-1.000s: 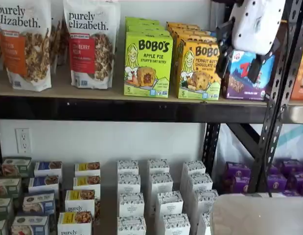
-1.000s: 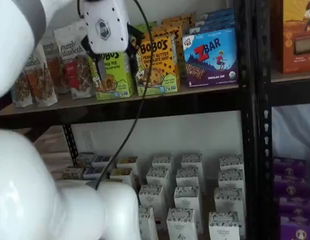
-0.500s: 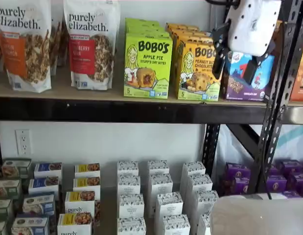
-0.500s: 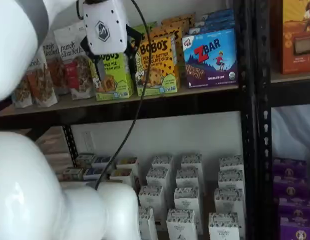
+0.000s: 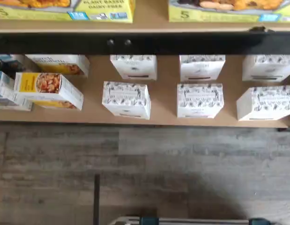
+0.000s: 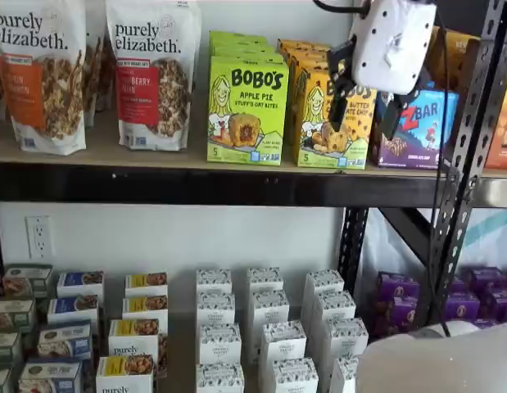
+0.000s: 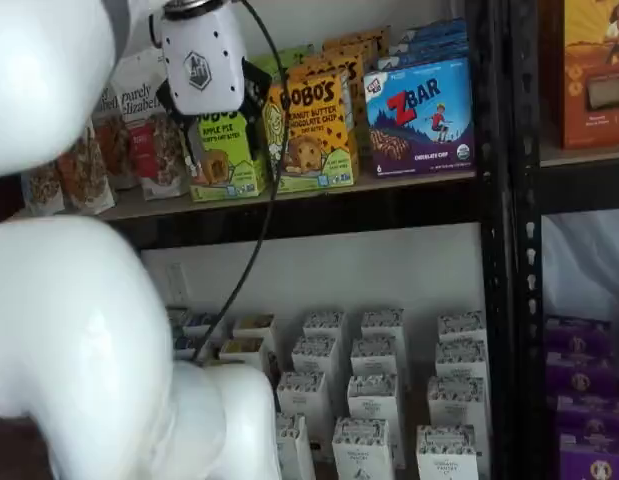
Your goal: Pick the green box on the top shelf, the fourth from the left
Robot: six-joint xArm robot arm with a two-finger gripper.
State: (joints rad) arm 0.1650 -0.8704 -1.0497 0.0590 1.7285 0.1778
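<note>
Lime-green cardboard box [image 6: 247, 109] reading "BOBO'S APPLE PIE" stands upright near the front edge of the long tan wooden top shelf [image 6: 114, 151] with its black metal front beam, between a white "purely elizabeth" granola pouch [image 6: 152, 72] and a yellow-orange Bobo's peanut butter box [image 6: 323, 119]. A purple-and-blue ZBAR box [image 6: 418, 129] sits beyond that one. The white-bodied gripper with two black fingers [image 6: 364, 109] hangs in front of the yellow-orange box in a shelf view, fingers spread apart with a plain gap and nothing between them. In both shelf views it touches no box; it overlaps the green box [image 7: 227, 157] in one.
</note>
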